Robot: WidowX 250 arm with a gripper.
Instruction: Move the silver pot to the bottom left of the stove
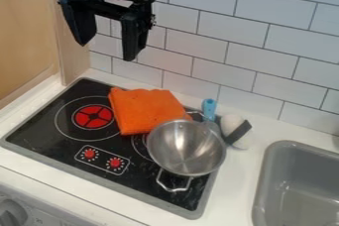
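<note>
Silver pot: handling
The claw is wide open and empty. The pot is likely light, stiff and slick; grip its near wire handle.

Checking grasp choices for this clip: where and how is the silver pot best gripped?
Probably the silver pot's near rim, beside the near handle, from above, one finger inside: the mouth opens upward, the wall looks thin, and the orange cloth lies at the far left.

An orange cloth lies on the black stovetop.
</note>
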